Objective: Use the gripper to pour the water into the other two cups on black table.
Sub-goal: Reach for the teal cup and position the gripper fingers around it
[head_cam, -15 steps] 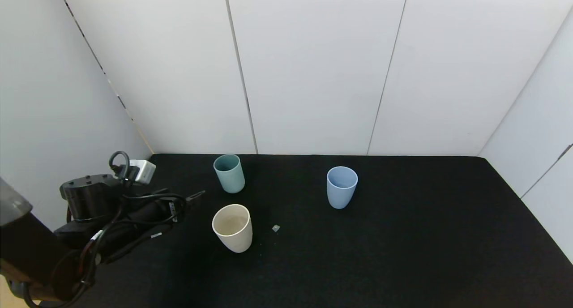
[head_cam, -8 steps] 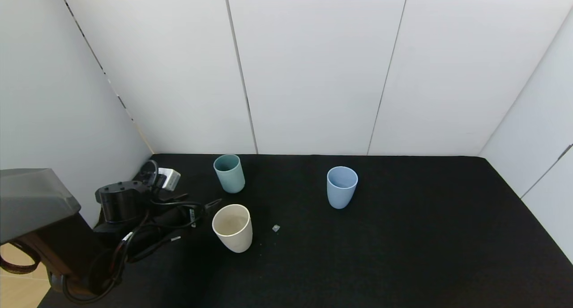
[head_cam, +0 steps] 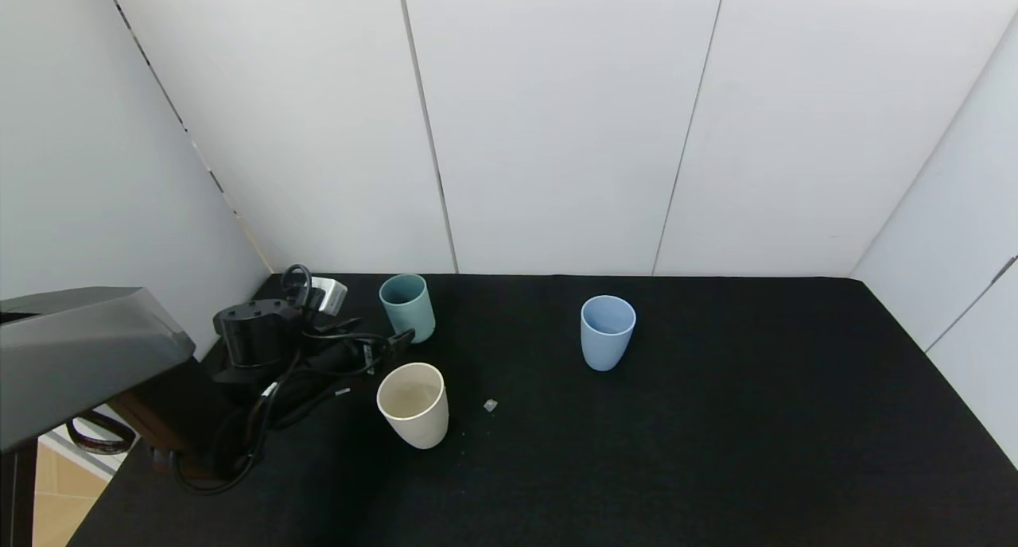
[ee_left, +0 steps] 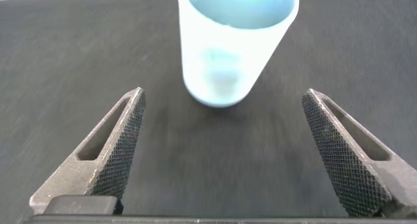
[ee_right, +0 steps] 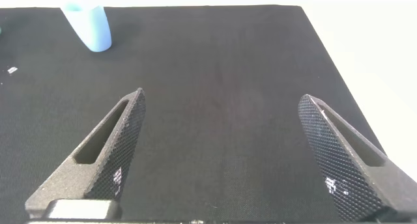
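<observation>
left end effector (ee_left: 221, 146) wide open, empty | teal cup (head_cam: 407, 307) just ahead | cream cup (head_cam: 413, 404) beside

three cups (head_cam: 413, 405), one black table (head_cam: 716, 451), one small scrap (head_cam: 490, 405)

White panel walls (head_cam: 557, 126) on three sides, thin dark vertical seams between panels, a chipped dark seam down the left corner, black cloth-textured counter (head_cam: 716, 451) meeting the back wall, strip of pale wood floor (head_cam: 60, 503) at lower left, even soft light
</observation>
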